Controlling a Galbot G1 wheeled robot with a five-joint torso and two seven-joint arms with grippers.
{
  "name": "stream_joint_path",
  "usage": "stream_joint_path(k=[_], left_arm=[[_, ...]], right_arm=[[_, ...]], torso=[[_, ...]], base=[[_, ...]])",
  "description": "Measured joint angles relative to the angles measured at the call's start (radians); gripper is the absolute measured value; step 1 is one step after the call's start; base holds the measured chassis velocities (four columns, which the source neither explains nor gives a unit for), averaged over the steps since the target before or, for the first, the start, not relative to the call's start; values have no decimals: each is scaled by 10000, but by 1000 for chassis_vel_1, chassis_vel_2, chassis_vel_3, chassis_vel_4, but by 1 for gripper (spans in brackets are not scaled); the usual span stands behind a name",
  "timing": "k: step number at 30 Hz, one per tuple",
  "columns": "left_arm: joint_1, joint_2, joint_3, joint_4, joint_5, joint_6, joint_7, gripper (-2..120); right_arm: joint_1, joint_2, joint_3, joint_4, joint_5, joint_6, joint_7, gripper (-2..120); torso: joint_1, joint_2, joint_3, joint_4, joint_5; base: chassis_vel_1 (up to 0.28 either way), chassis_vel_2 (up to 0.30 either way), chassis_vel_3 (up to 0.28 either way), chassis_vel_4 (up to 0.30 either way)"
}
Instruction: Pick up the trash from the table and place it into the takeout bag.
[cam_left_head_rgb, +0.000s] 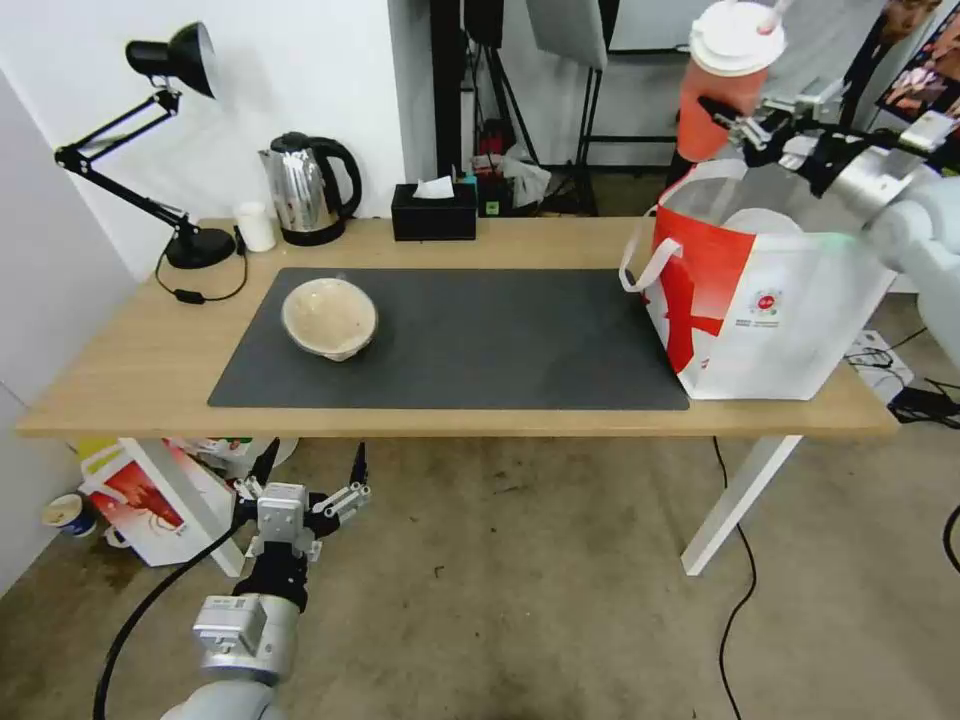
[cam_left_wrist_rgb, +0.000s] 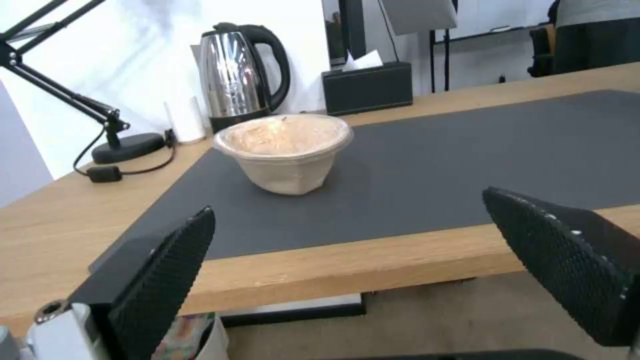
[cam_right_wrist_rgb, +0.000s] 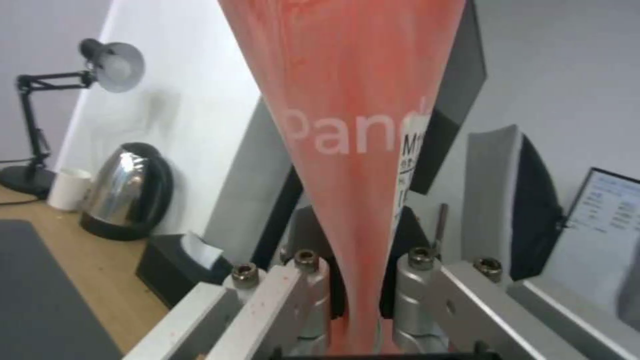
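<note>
Right end effector (cam_left_head_rgb: 735, 122) grips red cup (cam_left_head_rgb: 722, 80) above takeout bag (cam_left_head_rgb: 760, 300); left end effector (cam_left_head_rgb: 310, 480) spread, low.

A long wooden table (cam_left_head_rgb: 130, 370) carries a dark grey mat (cam_left_head_rgb: 500, 340) with a beige paper bowl (cam_left_head_rgb: 329, 318) on its left part. At the table's right end stands the white and red takeout bag (cam_left_head_rgb: 765, 300), open at the top. Above the bag's opening the right gripper (cam_left_head_rgb: 738, 128) clamps a red cup (cam_left_head_rgb: 722, 85) with a white lid, held upright. The left gripper (cam_left_head_rgb: 310, 480) hangs low in front of the table's near edge, over the floor, its fingers spread apart.
</note>
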Motion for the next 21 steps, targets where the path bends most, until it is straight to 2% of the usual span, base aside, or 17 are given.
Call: stream_joint_path(k=[7, 21], left_arm=[[0, 0, 0, 0, 0, 0, 0, 100], [-1, 0, 0, 0, 0, 0, 0, 100]], right_arm=[[-195, 86, 631, -594, -562, 64, 36, 6], [-547, 390, 1238, -1894, -1343, 333, -60, 6]], torso=[[0, 0, 0, 0, -1], [0, 0, 0, 0, -1]], base=[[0, 0, 0, 0], [0, 0, 0, 0]])
